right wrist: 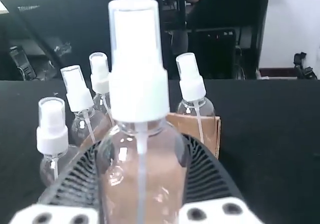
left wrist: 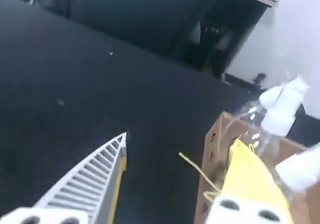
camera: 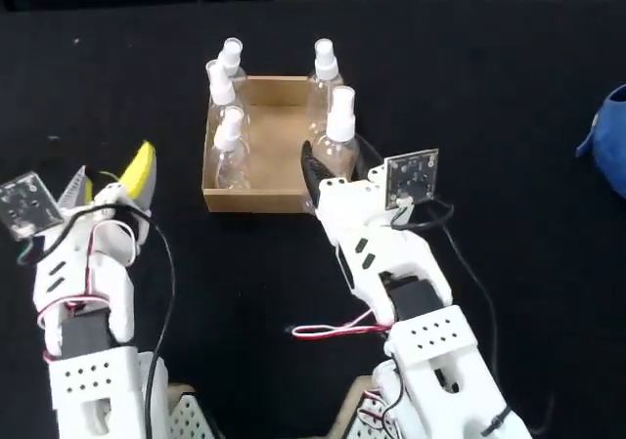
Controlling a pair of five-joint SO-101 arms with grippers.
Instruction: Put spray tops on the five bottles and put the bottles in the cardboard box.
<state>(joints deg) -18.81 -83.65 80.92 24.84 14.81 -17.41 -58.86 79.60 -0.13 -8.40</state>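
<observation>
Now the right gripper [camera: 337, 165] clasps a capped spray bottle [camera: 339, 131], whose clear body sits upright between the two black jaws at the near right corner of the cardboard box [camera: 259, 202]. Four other capped bottles [camera: 228, 131] stand inside the box. The left gripper [camera: 106, 180] hangs beside the box with its jaws spread and holding nothing.

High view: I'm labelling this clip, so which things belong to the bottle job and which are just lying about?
Job:
- cardboard box
- bottle with spray top, gripped by the right gripper
- four other bottles, all topped

Lying about:
- blue thing at the table's far right edge
</observation>
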